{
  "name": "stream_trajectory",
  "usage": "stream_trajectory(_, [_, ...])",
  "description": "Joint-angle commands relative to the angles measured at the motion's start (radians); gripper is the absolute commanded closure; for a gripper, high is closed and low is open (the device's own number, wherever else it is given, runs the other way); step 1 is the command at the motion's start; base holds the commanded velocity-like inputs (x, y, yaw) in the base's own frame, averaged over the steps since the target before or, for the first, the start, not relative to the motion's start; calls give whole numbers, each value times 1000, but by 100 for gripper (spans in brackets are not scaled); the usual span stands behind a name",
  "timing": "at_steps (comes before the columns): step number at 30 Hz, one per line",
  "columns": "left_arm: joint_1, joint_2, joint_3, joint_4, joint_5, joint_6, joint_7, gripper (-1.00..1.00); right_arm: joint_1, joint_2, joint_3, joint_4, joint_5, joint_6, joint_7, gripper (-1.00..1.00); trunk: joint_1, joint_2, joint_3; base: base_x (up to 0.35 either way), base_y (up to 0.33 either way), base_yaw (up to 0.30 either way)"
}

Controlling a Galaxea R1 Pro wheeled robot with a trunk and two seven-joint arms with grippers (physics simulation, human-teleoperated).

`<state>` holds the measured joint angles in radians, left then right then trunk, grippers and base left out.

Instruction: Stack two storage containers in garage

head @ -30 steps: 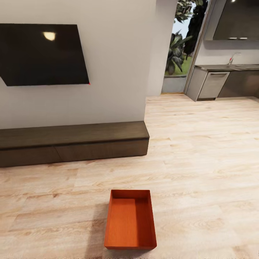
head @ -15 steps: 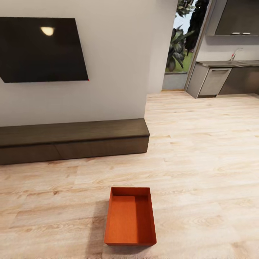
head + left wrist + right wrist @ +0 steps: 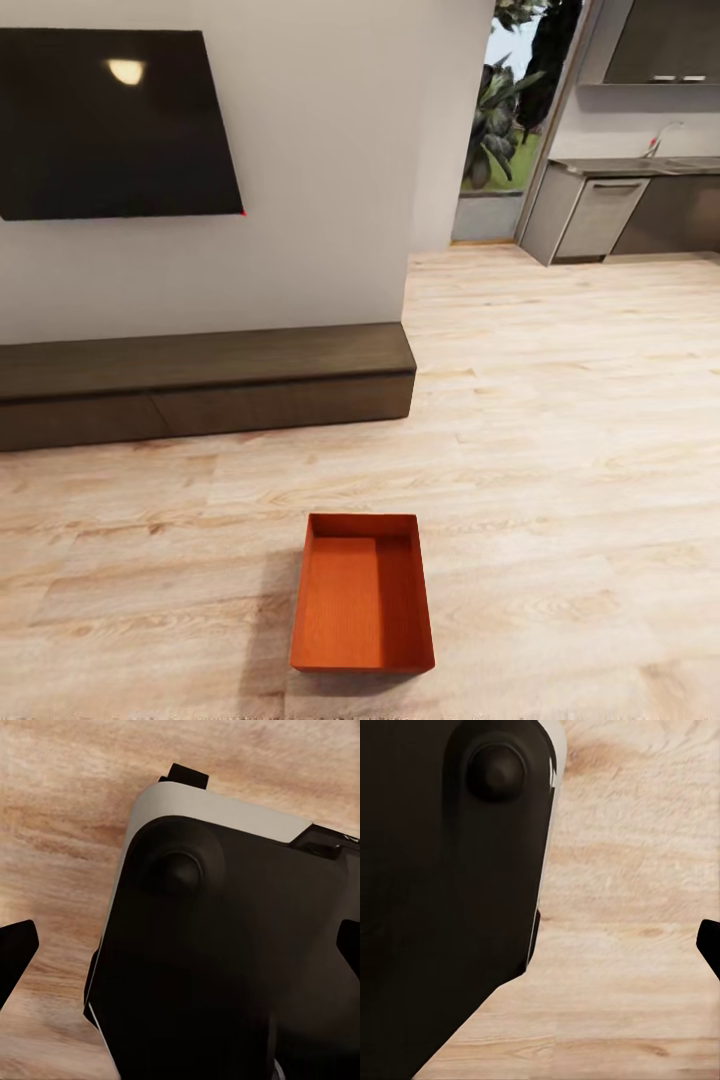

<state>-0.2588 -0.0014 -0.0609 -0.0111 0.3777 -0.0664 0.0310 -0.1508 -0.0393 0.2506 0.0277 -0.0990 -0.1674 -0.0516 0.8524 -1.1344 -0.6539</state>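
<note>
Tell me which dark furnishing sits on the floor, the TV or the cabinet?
The long low dark-brown cabinet: it rests on the wood-plank floor against the white wall. The black TV is mounted on that wall above it.

One orange-red storage container (image 3: 362,595) sits on the pale wood floor (image 3: 560,420). There is one black TV (image 3: 115,120) on the wall, one long dark cabinet (image 3: 200,385) under it, and one grey kitchen counter (image 3: 630,205) far back
</note>
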Motion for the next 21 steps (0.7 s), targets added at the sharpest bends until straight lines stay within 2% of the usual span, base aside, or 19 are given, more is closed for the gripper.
stream_trajectory(1, [0, 0, -7, 0, 6, -3, 3, -100, -1, 2, 8, 3, -11, -6, -4, -100, 0, 0, -2, 0, 0, 0])
stream_trajectory(12, [0, 0, -7, 0, 6, -3, 3, -100, -1, 7, 9, 3, -6, -7, -8, -100, 0, 0, -20, 0, 0, 0])
stream_trajectory(21, [0, 0, -7, 0, 6, -3, 3, -100, -1, 0, 10, 3, -4, -8, 4, -100, 0, 0, -35, 0, 0, 0])
